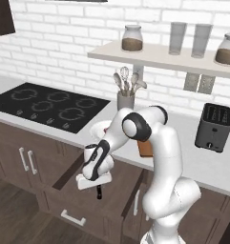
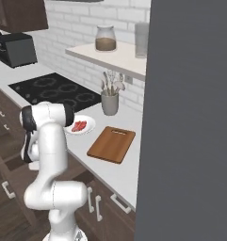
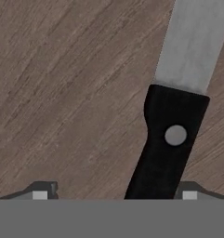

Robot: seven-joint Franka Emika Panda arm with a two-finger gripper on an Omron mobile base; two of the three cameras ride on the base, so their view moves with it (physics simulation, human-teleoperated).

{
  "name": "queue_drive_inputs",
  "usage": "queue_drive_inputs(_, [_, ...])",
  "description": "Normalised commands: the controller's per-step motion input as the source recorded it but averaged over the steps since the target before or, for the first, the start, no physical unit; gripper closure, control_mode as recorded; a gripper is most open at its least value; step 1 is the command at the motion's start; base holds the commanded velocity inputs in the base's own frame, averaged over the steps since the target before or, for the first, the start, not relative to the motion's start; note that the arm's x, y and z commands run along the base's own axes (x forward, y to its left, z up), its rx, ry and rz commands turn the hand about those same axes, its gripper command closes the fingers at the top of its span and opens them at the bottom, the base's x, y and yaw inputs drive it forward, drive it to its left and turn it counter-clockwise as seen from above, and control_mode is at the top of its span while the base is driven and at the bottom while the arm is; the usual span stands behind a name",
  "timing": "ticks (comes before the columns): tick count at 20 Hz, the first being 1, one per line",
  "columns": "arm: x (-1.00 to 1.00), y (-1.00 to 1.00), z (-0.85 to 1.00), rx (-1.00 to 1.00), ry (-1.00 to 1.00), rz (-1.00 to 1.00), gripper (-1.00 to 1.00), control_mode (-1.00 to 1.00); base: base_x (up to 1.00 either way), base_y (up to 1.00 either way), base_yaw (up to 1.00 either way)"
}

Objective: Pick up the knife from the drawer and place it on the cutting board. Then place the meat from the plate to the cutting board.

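I am reaching down into the open drawer [image 1: 119, 183], working on the first step: getting the knife [image 3: 171, 116] out. My gripper [image 1: 98, 187] is hanging low inside, and in the hand view the knife is lying flat on the wood floor right under me, black handle towards me and grey blade running away. My fingertips [image 3: 41, 191] are standing wide apart, one on each side of the handle, with the handle much closer to the right tip. They are holding nothing yet, as far as I can judge; the lower handle is hidden at the bottom edge, so contact there I cannot tell.

Next, I judge, I am needing to shift slightly so the handle sits midway, drop a little, then close on it and lift straight up clear of the drawer front.

The cutting board [image 2: 111, 144] is waiting bare on the counter, to the right of the plate [image 2: 88, 128], where the meat [image 2: 79, 125] is sitting untouched. That transfer is coming second.
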Motion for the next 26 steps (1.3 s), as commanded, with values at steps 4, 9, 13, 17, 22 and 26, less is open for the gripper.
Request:
queue_drive_inputs(4, [0.04,-0.03,-0.51,0.01,0.00,-0.05,1.00,-1.00,0.00,0.00,0.00])
queue_drive_inputs(9, [-0.18,0.07,-0.52,-0.01,0.01,-0.03,1.00,-1.00,0.00,0.00,0.00])
queue_drive_inputs(13, [-0.24,0.07,-0.21,0.01,0.04,0.01,1.00,-1.00,0.00,0.00,0.00])
queue_drive_inputs(17, [-0.57,0.09,0.11,0.04,0.08,0.00,1.00,-1.00,0.00,0.00,0.00])
queue_drive_inputs(22, [-0.76,0.19,0.73,0.00,0.00,0.00,1.00,-1.00,0.00,0.00,0.00])
queue_drive_inputs(26, [-0.67,0.39,1.00,-0.01,-0.01,0.00,1.00,-1.00,0.00,0.00,0.00])
